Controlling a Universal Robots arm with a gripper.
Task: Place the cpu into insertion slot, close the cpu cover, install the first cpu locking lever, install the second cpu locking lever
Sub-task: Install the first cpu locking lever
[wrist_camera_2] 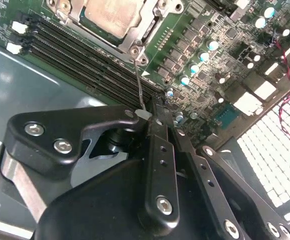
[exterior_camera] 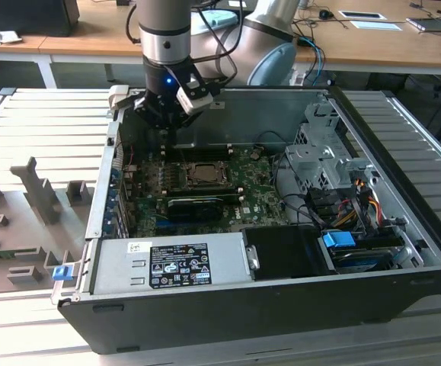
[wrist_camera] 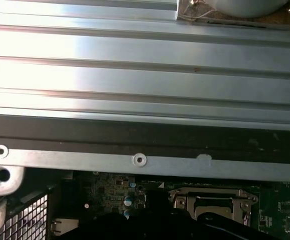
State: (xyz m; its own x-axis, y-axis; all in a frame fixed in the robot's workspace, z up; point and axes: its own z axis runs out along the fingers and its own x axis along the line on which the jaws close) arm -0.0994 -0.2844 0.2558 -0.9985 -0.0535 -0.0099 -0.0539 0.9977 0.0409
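The cpu [wrist_camera_2: 112, 15] lies pale and flat in the insertion slot [exterior_camera: 202, 174] amid the green motherboard. The metal cpu cover [wrist_camera_2: 152, 24] is down around it, framing the chip. A thin wire locking lever [wrist_camera_2: 139, 85] runs from the socket's corner up to my gripper [wrist_camera_2: 147, 117], whose black fingers are shut on its pale tip. In the exterior view my gripper [exterior_camera: 167, 126] hangs low over the board's far part, toward that view's left of the socket. The first wrist view looks past the case wall to the cover [wrist_camera: 185, 201].
Long black memory slots [wrist_camera_2: 79, 55] run beside the socket. The grey case wall [wrist_camera: 134, 75] stands close behind my gripper. A power supply [exterior_camera: 170, 263], a drive cage [exterior_camera: 319, 152] and loose cables [exterior_camera: 342, 200] fill the rest of the case. A red wire [wrist_camera_2: 286, 90] crosses the board's edge.
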